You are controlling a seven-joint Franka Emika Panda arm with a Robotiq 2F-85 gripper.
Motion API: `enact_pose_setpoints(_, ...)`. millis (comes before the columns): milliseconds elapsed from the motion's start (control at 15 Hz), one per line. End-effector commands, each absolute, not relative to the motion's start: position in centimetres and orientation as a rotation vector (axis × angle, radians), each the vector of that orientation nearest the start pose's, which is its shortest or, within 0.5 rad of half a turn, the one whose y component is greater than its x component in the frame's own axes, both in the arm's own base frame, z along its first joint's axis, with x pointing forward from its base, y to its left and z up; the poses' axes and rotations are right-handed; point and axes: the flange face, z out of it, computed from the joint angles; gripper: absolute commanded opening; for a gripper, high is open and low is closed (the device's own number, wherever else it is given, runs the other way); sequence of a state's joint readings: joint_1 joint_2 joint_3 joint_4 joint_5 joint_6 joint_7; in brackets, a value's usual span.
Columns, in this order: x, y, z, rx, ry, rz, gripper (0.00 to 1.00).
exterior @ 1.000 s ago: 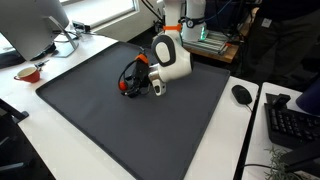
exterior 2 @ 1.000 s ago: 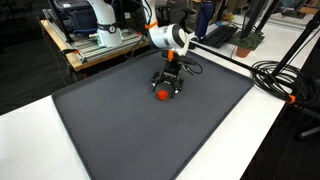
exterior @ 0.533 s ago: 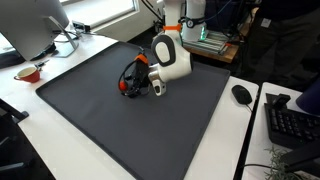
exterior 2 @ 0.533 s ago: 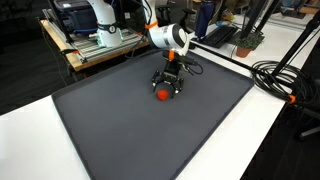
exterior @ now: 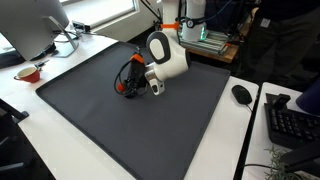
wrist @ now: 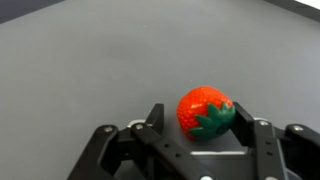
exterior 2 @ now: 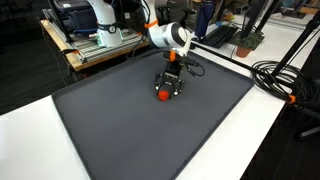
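A red plastic strawberry [wrist: 205,112] with a green leafy top lies on the dark grey mat [wrist: 90,60]. My gripper [wrist: 200,112] reaches down over it with one finger on each side. The right fingertip [wrist: 243,108] touches the leafy end. A narrow gap still shows between the left fingertip [wrist: 157,113] and the fruit. In both exterior views the gripper [exterior: 125,85] [exterior 2: 167,88] points down at the mat [exterior: 130,130] [exterior 2: 150,140], and the strawberry [exterior 2: 161,96] shows as a red spot at its tips.
A computer mouse [exterior: 241,94] and a keyboard [exterior: 292,122] lie on the white table beside the mat. A red cup [exterior: 28,72] and a monitor [exterior: 30,25] stand at the opposite side. A coil of black cable lies by one corner of the mat.
The jaws have drawn in from wide open to a somewhat narrower stance round the strawberry. The wrist has shifted slightly; the strawberry stays on the mat.
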State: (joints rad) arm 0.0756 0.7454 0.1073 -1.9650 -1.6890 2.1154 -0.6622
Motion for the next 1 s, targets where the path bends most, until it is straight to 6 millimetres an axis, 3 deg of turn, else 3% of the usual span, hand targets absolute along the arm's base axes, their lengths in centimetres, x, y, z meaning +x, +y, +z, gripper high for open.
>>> enact_pose_setpoints(0,57.1,5.2,7.5,0.975,2.033,-0.731,0.38)
enact_pose_setpoints(133,57.4,5.1,7.7,0.987,2.05,-0.733,0.29)
enact_pose_setpoints(933,57.2,5.7,9.4,0.978,2.02,-0.716,0.27)
